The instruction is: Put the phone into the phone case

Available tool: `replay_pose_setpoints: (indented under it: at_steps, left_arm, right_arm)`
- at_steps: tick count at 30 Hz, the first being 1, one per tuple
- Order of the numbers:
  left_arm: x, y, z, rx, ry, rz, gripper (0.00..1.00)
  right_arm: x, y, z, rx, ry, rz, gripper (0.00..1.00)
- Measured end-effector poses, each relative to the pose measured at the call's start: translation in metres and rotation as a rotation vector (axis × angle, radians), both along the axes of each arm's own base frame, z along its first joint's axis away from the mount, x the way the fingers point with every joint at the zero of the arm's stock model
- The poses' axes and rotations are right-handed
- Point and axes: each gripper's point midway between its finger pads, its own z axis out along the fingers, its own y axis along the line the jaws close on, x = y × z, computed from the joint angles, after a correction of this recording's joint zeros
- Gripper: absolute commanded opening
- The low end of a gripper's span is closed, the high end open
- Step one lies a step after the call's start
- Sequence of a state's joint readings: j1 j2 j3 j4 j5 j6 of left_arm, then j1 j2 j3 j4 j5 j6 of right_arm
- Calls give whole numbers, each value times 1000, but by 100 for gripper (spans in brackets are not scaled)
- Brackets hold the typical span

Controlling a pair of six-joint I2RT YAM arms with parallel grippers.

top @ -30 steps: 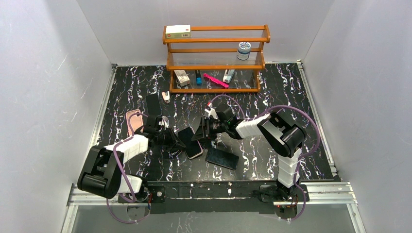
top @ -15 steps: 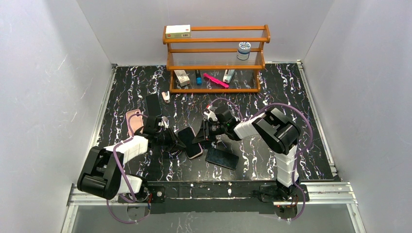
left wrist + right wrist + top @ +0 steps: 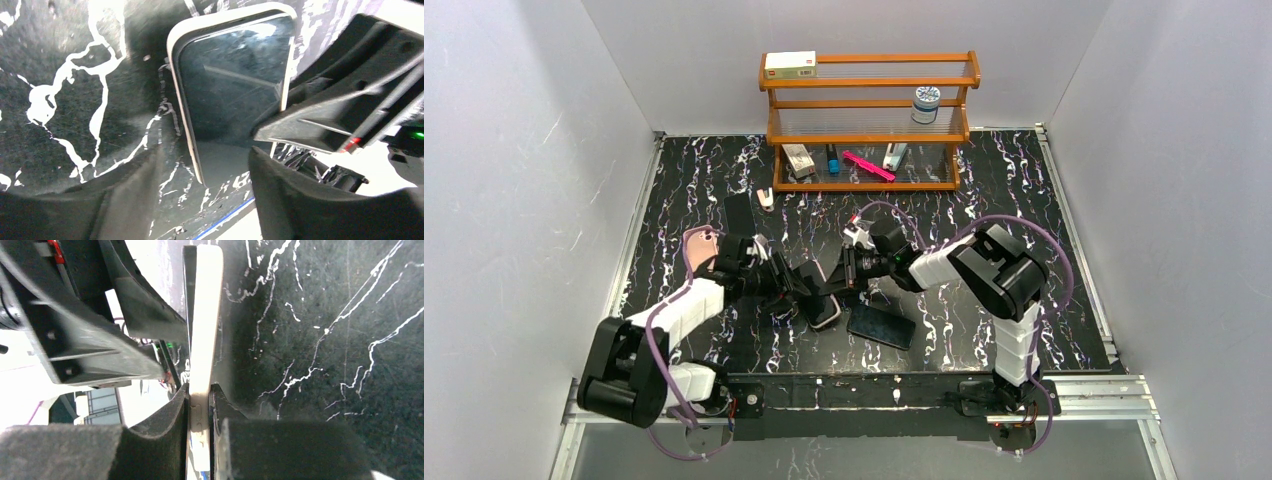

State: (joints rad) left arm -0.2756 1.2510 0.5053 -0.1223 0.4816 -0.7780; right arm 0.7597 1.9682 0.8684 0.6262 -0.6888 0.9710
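Note:
A dark phone (image 3: 235,75) sits inside a pale phone case (image 3: 172,60), near the middle of the table (image 3: 1024,260). In the top view the cased phone (image 3: 824,305) lies between both grippers. My right gripper (image 3: 201,405) is shut on the case's side edge (image 3: 205,315), which shows edge-on and raised off the table. My left gripper (image 3: 205,200) is open, its fingers standing apart on either side of the case's near end without touching it. From above, the left gripper (image 3: 796,283) and the right gripper (image 3: 838,282) nearly meet over the phone.
A second dark phone (image 3: 881,325) lies just right of the cased one. A pink case (image 3: 696,250) and a black slab (image 3: 739,212) lie to the left. A wooden shelf (image 3: 869,120) with small items stands at the back.
My left gripper has opened and let go of the cased phone. My right gripper has closed onto the case's edge. The left arm's elbow has shifted slightly back.

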Motion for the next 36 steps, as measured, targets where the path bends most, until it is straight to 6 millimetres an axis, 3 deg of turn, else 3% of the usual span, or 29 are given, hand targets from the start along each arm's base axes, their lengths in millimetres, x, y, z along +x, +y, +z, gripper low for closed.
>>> replay_pose_setpoints:
  at_steps: [3,8,13,18,25,31,36]
  left_arm:
    - [14,2,30,-13,-96,8,80]
    - [30,0,83,-69,-267,26,88]
    - [29,-8,111,-160,-324,28,90]
    - [31,-19,150,-289,-411,21,87]
    - [32,-30,204,-458,-544,6,77]
    - [29,-35,208,-544,-531,7,53]
    - [30,-37,214,-585,-534,7,39]
  right_arm:
    - [9,-5,16,29,-18,-16,1]
    - [32,-18,57,97,-69,-70,1]
    - [43,-33,104,182,-117,-111,1]
    - [33,-40,141,281,-133,-108,1]
    - [21,-42,183,435,-111,-81,1]
    - [18,-43,208,530,-116,-71,1]
    - [17,-44,212,546,-108,-70,1]
